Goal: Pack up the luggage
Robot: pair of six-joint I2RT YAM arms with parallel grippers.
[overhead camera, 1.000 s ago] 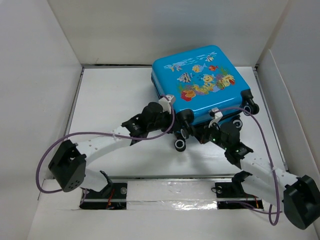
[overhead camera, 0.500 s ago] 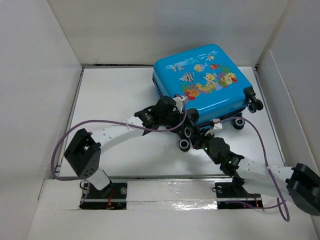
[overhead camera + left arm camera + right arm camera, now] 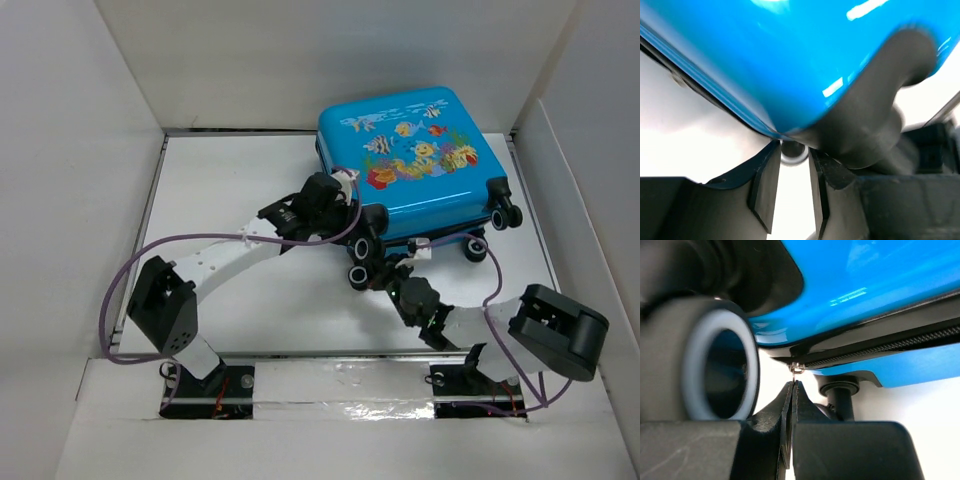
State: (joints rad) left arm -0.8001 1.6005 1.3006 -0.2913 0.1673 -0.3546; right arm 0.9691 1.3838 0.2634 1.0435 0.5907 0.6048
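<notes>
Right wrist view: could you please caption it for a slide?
Right pincer pinches the luggage zipper pull beside a wheel.

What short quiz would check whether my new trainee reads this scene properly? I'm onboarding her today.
1. True or false: the luggage lies open with its lining showing.
2. Pick one. The fingertips of the right claw are: A wide apart; B pressed together at the zipper pull; C out of view.
3. Fill in: in its wrist view, the fingers of the left claw stand ___ (apart/together).

Key: 1 false, it is closed with the fish print facing up; 2 B; 3 apart.
</notes>
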